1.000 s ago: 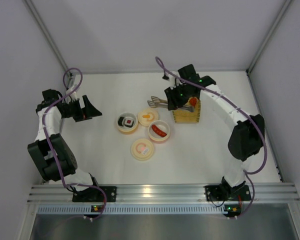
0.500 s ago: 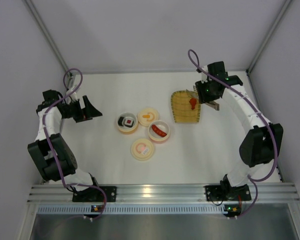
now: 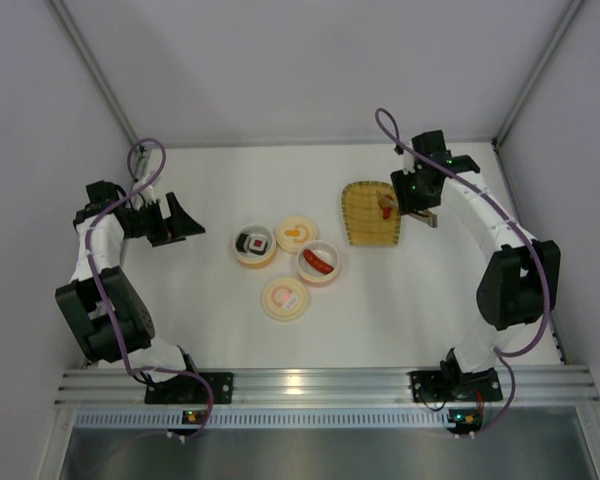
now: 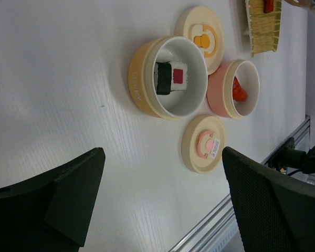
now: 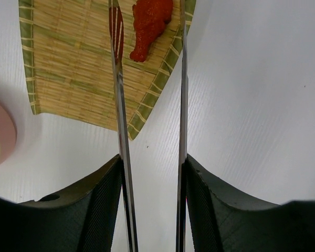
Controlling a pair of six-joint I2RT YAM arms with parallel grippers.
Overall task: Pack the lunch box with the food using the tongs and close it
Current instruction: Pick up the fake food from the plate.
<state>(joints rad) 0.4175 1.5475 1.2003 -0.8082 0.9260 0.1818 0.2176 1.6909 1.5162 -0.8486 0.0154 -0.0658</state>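
Observation:
My right gripper is shut on the silver tongs, one finger pressing each arm from outside, and the arms stand spread. An orange-red food piece lies on the woven yellow tray between the two arms; their tips run off the top of the right wrist view. From above, this gripper hangs at the tray's right edge. A sushi roll sits in the yellow lunch box bowl. A red sausage sits in the pink bowl. My left gripper is open and holds nothing.
Two round cream lids lie flat by the bowls, one with an orange handle, one with a pink handle. My left gripper is at the far left, well apart from the bowls. Grey walls close in the white table.
My right arm swung right from over the tray to its right edge, carrying the tongs. The tongs' arms spread wider. The tray now shows whole. The left arm stayed still.

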